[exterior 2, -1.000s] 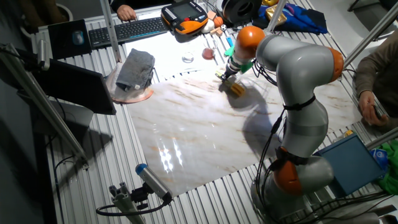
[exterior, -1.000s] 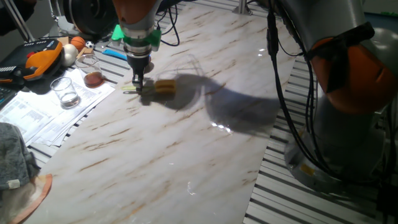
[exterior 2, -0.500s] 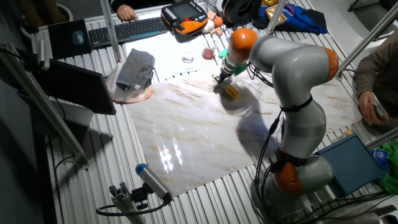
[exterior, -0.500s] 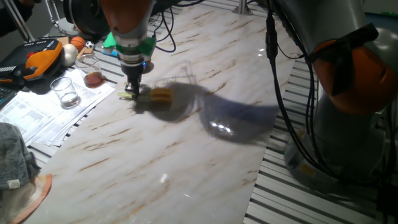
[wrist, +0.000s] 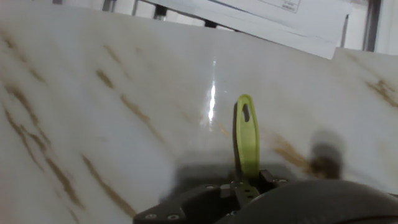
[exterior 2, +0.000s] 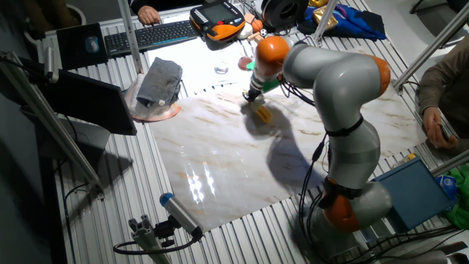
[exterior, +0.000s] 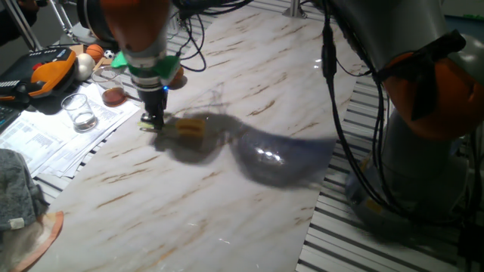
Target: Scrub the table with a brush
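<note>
**End effector scrubbing the marble surface**

End effector (exterior: pixel 153 121) is gripping the thin pale yellow-green stick handle of the small brush (exterior: pixel 184 128), its fingers closed on it. The blocky yellow-orange head is lying on the large white glossy marble-look surface (exterior: pixel 227 196) with brown-orange streaks, near the edge beside the printed papers (exterior: pixel 45 140). The scrubbing stroke is judged to be under way; next, opening the fingers to let go of the brush. The arm is reaching over, wrist pointing straight down.
</note>
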Robot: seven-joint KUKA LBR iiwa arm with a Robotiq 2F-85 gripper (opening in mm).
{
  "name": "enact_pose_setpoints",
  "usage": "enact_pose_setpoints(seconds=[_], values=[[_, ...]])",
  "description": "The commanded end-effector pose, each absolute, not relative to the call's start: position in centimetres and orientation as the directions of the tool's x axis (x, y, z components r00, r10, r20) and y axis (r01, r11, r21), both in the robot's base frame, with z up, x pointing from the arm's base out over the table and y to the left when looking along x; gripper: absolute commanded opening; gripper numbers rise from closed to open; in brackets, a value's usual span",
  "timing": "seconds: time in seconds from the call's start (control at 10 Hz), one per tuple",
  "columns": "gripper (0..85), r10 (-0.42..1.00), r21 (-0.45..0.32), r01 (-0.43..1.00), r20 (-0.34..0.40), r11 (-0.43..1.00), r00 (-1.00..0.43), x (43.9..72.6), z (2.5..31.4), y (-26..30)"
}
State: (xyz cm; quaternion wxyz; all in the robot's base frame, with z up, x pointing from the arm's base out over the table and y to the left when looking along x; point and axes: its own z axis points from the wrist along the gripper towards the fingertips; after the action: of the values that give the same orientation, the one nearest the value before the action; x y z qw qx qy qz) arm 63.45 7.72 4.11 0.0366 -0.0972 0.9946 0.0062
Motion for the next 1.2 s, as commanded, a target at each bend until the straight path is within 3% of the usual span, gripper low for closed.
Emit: enact_pose_setpoints(seconds=[0.0,0.2,0.3,0.4,0.7,0.8,0.9,1.1], values=[[0.0,-0.172,-0.008,-0.171,-0.019,0.985,-0.985,63.4,4.4,8.5],[34.0,-0.107,-0.048,-0.108,0.012,0.993,-0.994,62.8,5.3,10.2],[34.0,-0.089,-0.059,-0.089,0.014,0.994,-0.996,62.6,5.4,10.7],[51.0,-0.080,-0.058,-0.082,0.024,0.995,-0.996,62.5,5.5,10.8],[51.0,-0.063,-0.050,-0.065,0.035,0.997,-0.997,62.0,6.7,11.9],[34.0,-0.061,-0.061,-0.063,0.036,0.996,-0.997,61.4,7.9,12.5],[34.0,-0.078,-0.057,-0.080,0.041,0.995,-0.996,60.7,9.0,12.7],[0.0,-0.160,-0.009,-0.161,0.041,0.987,-0.986,59.5,10.5,12.1]])
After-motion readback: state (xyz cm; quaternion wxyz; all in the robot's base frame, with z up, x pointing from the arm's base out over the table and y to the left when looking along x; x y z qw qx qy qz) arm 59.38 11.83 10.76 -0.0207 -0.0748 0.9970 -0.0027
